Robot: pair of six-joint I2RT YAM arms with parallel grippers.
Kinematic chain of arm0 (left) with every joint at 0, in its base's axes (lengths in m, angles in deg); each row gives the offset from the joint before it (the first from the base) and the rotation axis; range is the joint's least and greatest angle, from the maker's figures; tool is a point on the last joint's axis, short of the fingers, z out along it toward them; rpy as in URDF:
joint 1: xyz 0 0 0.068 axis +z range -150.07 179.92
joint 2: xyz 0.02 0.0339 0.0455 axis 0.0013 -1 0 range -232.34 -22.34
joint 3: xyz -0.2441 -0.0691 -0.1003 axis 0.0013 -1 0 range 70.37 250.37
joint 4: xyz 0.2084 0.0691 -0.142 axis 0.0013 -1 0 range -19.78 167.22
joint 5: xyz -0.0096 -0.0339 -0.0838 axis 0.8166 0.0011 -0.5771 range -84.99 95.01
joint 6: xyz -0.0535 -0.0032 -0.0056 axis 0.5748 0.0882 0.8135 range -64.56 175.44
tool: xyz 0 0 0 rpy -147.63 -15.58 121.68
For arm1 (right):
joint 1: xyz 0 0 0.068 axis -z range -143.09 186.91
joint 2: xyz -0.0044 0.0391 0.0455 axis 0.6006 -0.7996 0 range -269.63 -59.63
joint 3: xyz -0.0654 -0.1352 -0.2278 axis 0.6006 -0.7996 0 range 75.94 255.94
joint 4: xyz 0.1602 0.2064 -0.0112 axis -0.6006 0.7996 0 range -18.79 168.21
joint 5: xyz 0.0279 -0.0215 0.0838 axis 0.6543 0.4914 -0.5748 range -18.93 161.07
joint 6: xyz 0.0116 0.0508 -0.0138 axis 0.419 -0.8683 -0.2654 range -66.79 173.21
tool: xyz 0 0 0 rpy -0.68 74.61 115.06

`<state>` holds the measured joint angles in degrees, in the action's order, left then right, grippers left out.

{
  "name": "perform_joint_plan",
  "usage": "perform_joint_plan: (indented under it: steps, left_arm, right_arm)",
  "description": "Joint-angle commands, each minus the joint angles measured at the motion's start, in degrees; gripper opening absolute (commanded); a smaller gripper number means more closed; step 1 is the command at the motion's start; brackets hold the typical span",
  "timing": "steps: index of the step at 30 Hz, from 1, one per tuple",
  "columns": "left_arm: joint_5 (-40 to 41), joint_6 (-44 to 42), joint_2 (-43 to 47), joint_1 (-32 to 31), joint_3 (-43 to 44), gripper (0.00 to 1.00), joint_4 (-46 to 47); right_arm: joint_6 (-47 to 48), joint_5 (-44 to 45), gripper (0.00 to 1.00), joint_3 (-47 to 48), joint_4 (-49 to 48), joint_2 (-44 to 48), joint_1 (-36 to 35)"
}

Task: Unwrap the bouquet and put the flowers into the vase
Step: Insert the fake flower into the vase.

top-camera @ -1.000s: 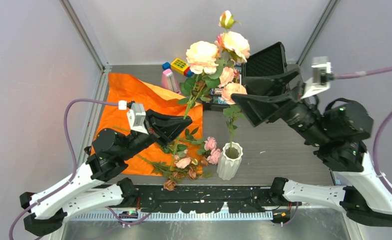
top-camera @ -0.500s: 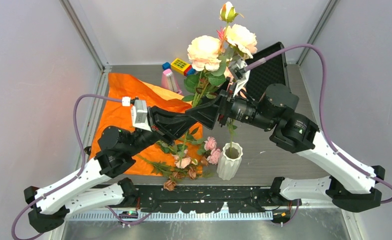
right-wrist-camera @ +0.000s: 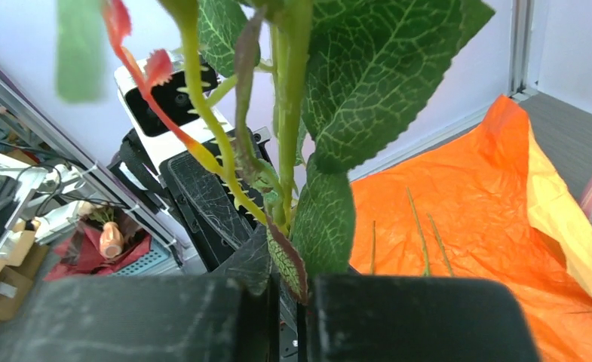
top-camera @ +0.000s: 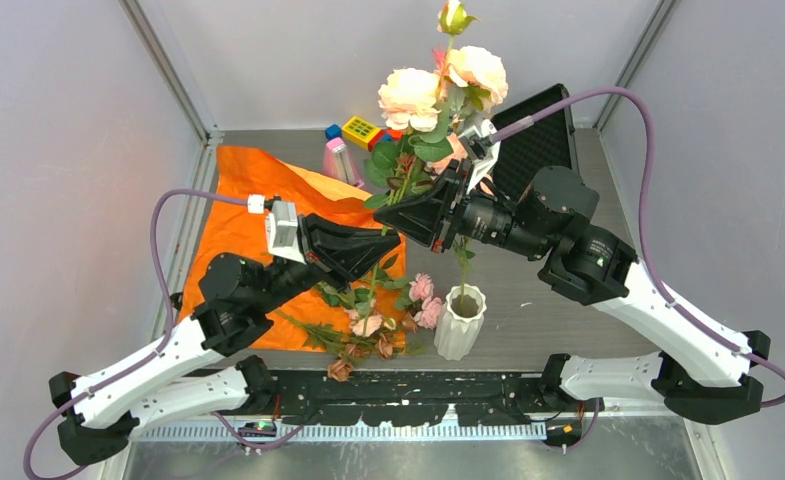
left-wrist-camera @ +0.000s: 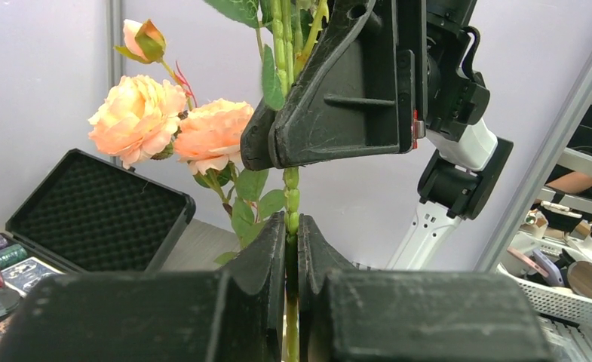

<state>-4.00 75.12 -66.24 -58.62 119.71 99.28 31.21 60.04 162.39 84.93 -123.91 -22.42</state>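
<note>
The left arm (top-camera: 168, 355) and right arm (top-camera: 668, 320) have white shell links between bulky black joint housings, on black bases (top-camera: 88, 440). The left pincer (left-wrist-camera: 291, 226) and right pincer (right-wrist-camera: 291, 290) are matte black, with wedge-shaped, scuffed fingers (left-wrist-camera: 149, 317). A white camera block (top-camera: 282, 228) tops each wrist, trailing a mauve cable (top-camera: 628, 100).

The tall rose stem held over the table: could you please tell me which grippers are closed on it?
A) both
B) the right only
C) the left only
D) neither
A: the left gripper pinches the rose stem, and the right gripper is shut on it just above.
</note>
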Motion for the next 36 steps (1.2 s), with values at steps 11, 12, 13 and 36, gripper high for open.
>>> perform_joint_plan:
  steps: [11, 12, 13, 36]
  left_arm:
    - [5.25, -15.16, -0.66, 0.33, 6.19, 0.89, -21.25]
    - [3.96, -16.66, -1.23, 0.63, 7.17, 0.90, -24.00]
    - [2.99, -17.63, -1.86, 1.14, 8.41, 0.91, -26.57]
    - [-21.61, -13.35, -8.73, 27.24, 13.34, 0.96, -38.21]
  right_arm:
    - [13.20, -2.88, 0.00, 9.45, 11.28, 1.99, -0.08]
    - [14.04, -1.90, 0.00, 10.69, 12.49, 2.07, -0.08]
    - [15.53, -1.24, 0.00, 11.20, 14.81, 2.10, -0.08]
    - [21.65, 13.03, 0.00, 16.79, 27.20, 7.52, -0.08]
